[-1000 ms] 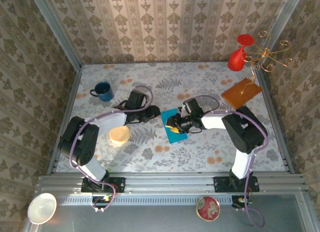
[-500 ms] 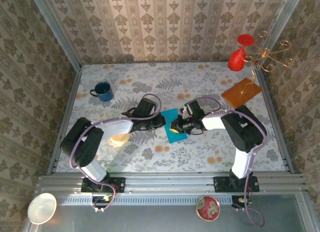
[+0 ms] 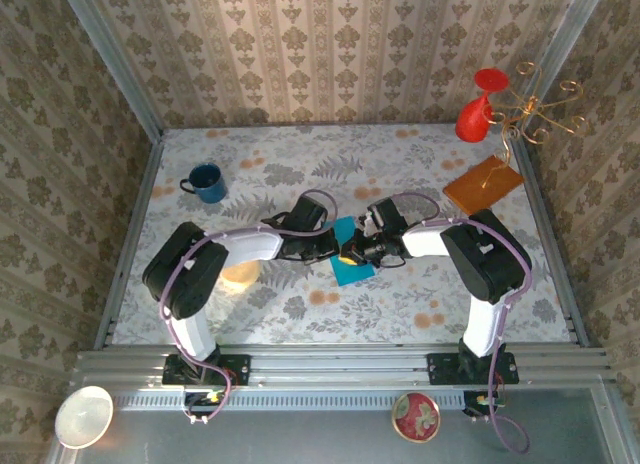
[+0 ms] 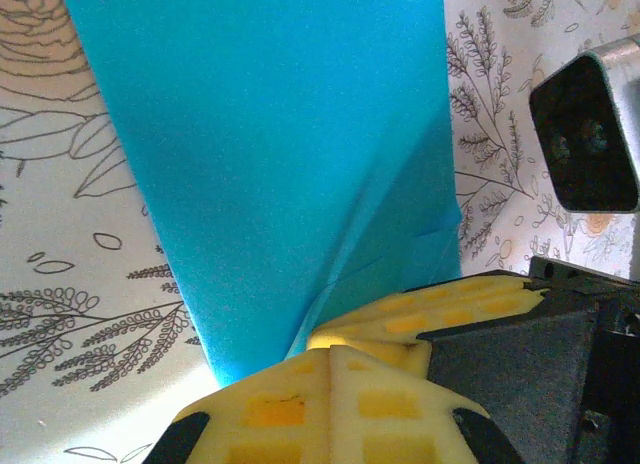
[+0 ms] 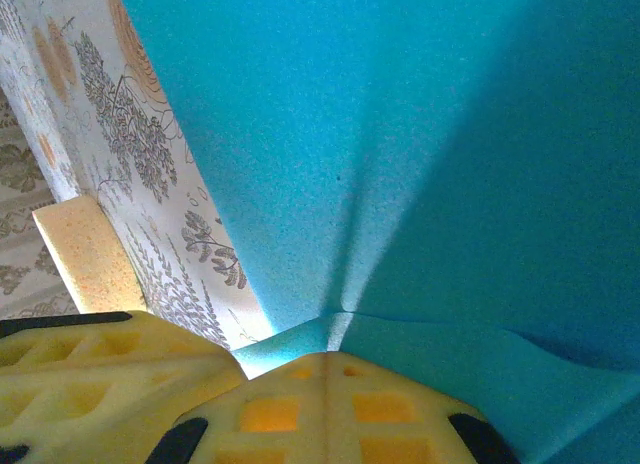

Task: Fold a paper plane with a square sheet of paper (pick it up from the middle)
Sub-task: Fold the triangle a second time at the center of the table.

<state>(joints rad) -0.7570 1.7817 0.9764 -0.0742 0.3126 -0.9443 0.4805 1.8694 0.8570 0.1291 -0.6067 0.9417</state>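
I have both hands meeting on the sheet of paper (image 3: 350,272), which lies on the table (image 3: 420,304) well to the right of the mug (image 3: 205,182) and nearer the arm bases than the mug is. My left hand (image 3: 330,250) has its pads pressed together on a pinched-up ridge of the sheet. My right hand (image 3: 350,254) is clamped the same way just beside it, so the two grips sit almost against each other. That closeness is my first worry: I think any small sideways move could knock one hand into the other. My second is tearing, because the paper looks thin, and if the hands pull apart or twist against each other it could rip between them. The left wrist view shows a slanted crease running up from the pinch and a small kink at the sheet's edge. If I press down from here, I judge that the fold may set crooked and spoil the plane's centre line. Each pinch also seems to hold only a little paper, so a quick lift might let it slip free.
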